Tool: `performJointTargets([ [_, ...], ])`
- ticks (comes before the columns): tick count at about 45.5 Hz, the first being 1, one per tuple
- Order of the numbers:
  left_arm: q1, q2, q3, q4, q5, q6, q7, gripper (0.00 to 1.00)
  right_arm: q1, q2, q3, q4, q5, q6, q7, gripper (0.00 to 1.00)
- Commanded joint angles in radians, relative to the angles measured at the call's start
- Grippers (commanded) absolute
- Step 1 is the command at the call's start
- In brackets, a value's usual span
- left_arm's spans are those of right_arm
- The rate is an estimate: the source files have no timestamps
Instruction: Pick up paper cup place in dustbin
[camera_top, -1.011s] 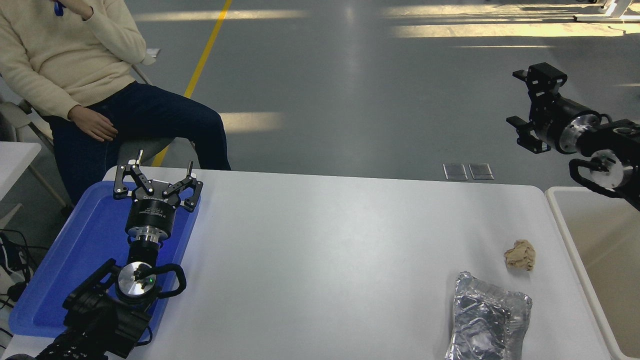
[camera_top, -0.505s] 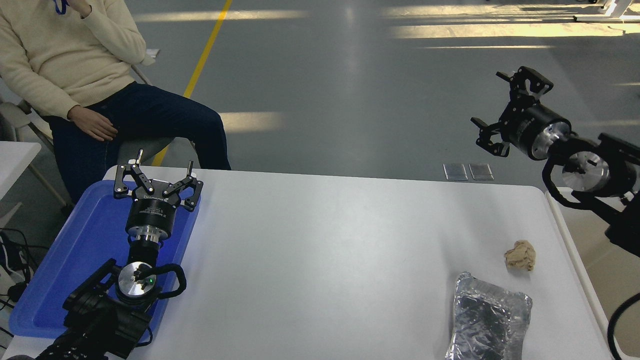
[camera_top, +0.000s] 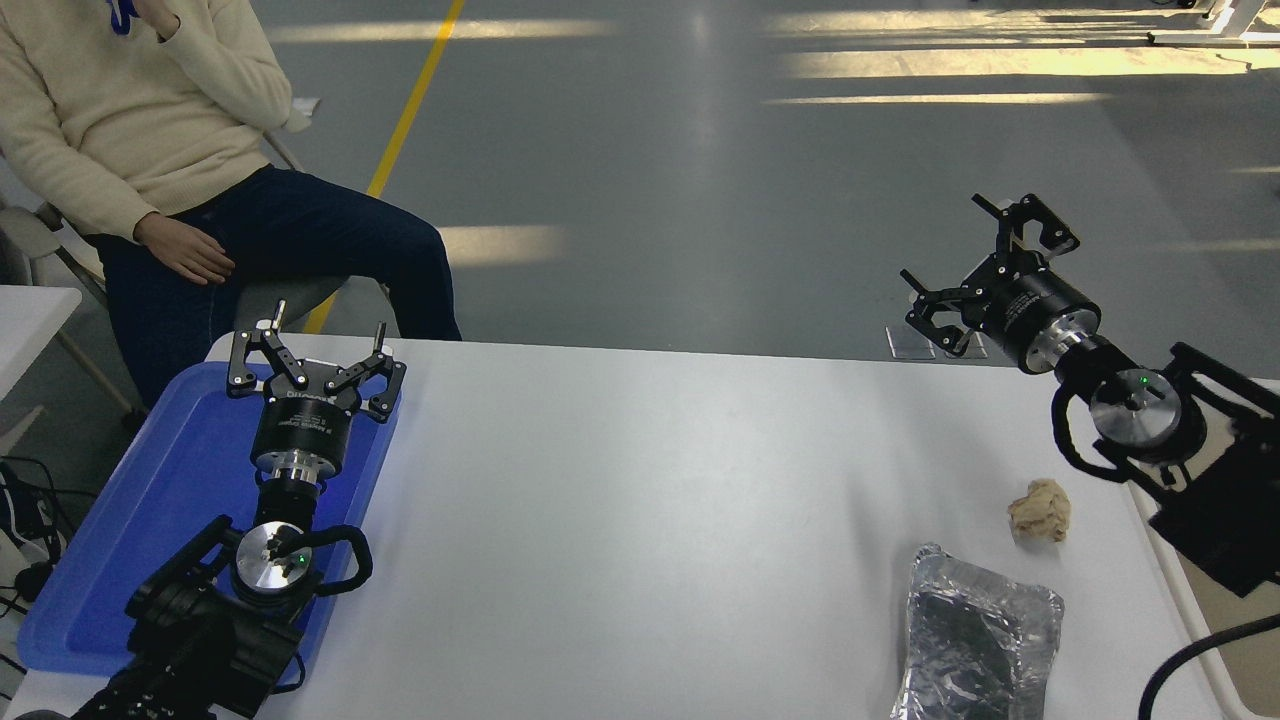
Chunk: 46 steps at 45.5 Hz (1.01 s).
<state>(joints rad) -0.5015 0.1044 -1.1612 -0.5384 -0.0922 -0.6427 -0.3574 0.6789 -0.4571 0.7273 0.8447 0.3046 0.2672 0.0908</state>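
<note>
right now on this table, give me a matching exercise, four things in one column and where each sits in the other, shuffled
Things:
1. blue tray
2. tan paper wad
3. plastic bag
4. right gripper

Places:
A. in the air above the table's far right edge, fingers spread
B. near right part of the table, at the picture's bottom edge
C. table's left end, under the left gripper
D. just beyond the plastic bag

Pairs: 1-C, 2-D, 3-B, 4-A

A blue tray (camera_top: 130, 520) lay at the white table's (camera_top: 640, 500) left edge. Near the right edge sat a crumpled tan paper wad (camera_top: 1040, 510), with a crinkled plastic bag (camera_top: 975, 640) just below it. A person (camera_top: 150, 150) in a cream sweater sat beyond the far left corner.
</note>
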Motion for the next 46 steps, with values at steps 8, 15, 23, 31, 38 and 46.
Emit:
performJointTargets([
  [8,0.000,0.000,0.000,0.000,0.000,0.000,0.000,1.00,-0.062,0.029,0.087,-0.070,0.002,0.092,0.001,1.00],
  [15,0.000,0.000,0.000,0.000,0.000,0.000,0.000,1.00,-0.073,0.037,0.092,-0.087,0.004,0.119,0.001,1.00],
  [23,0.000,0.000,0.000,0.000,0.000,0.000,0.000,1.00,-0.084,0.067,0.101,-0.102,0.016,0.124,0.001,1.00],
  [31,0.000,0.000,0.000,0.000,0.000,0.002,0.000,1.00,-0.096,0.072,0.110,-0.105,0.016,0.153,0.001,1.00],
  [38,0.000,0.000,0.000,0.000,0.000,0.000,0.000,1.00,-0.098,0.070,0.116,-0.113,0.016,0.155,0.001,1.00],
  [46,0.000,0.000,0.000,0.000,0.000,0.000,0.000,1.00,-0.114,0.072,0.109,-0.113,0.014,0.155,0.001,1.00],
])
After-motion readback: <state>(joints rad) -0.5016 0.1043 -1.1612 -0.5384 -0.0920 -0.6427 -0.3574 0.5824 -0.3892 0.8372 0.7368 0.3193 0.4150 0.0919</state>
